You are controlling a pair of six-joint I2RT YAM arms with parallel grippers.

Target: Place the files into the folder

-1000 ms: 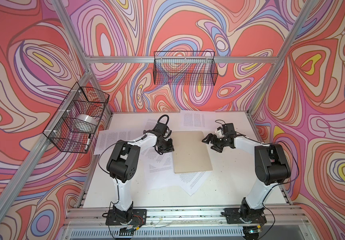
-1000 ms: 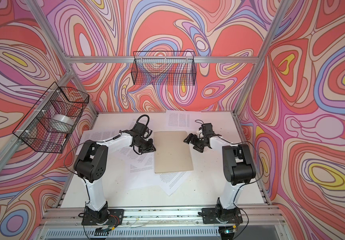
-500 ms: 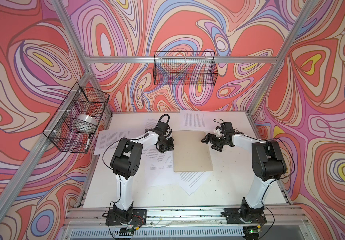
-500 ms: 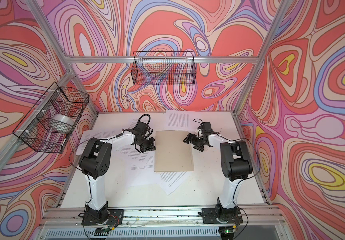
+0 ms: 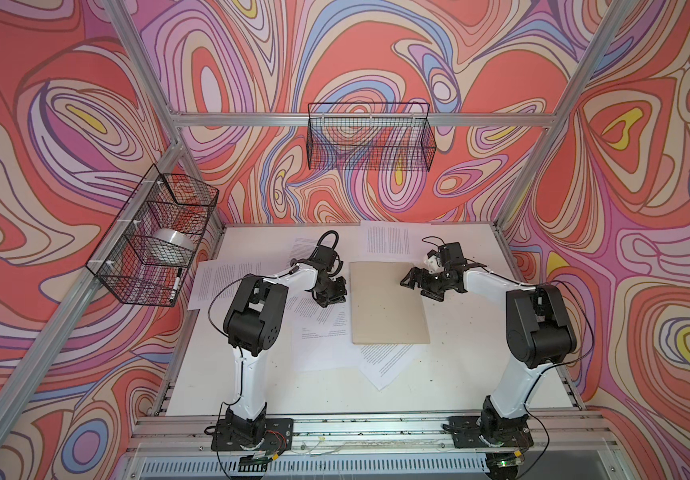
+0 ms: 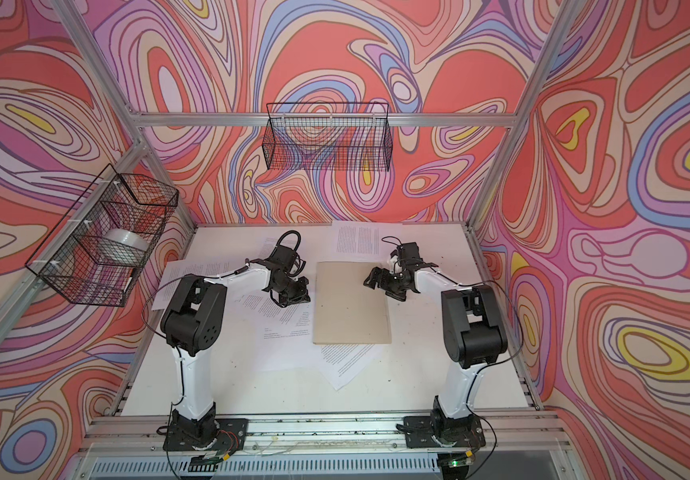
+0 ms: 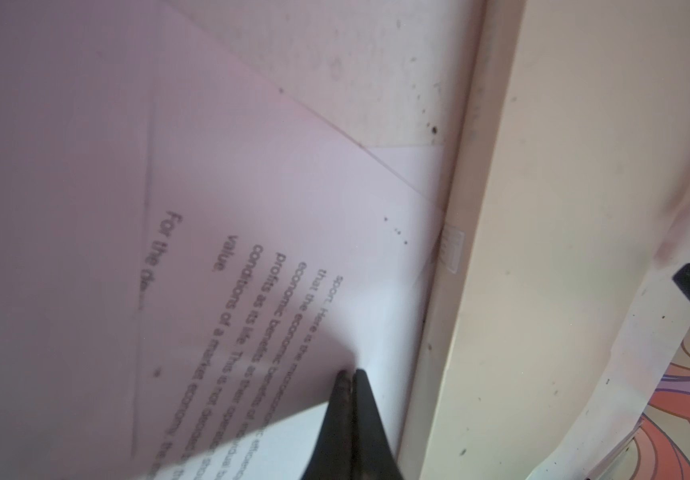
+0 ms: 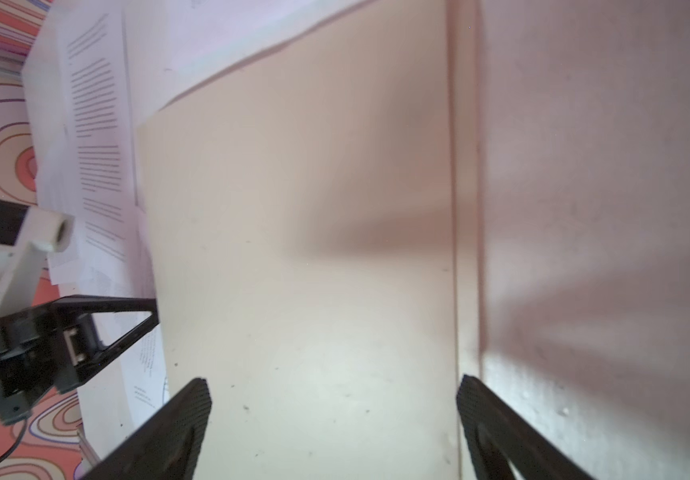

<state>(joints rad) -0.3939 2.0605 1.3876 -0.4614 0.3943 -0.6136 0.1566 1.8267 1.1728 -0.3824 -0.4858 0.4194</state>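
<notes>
The left gripper (image 7: 350,376) had its jaws a sliver apart a second ago. Now they are pressed together, tips down at the printed sheet (image 7: 276,291) just beside the folder (image 5: 389,307). The left arm (image 5: 253,320) has swung its elbow a little nearer the folder's left edge. The right arm (image 5: 540,328) pulled its elbow in toward the folder's right edge half a second ago and now stands slightly farther out from it again.

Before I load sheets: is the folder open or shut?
Shut. The folder lies flat as one tan rectangle in both top views; no inner face or clip shows.
</notes>
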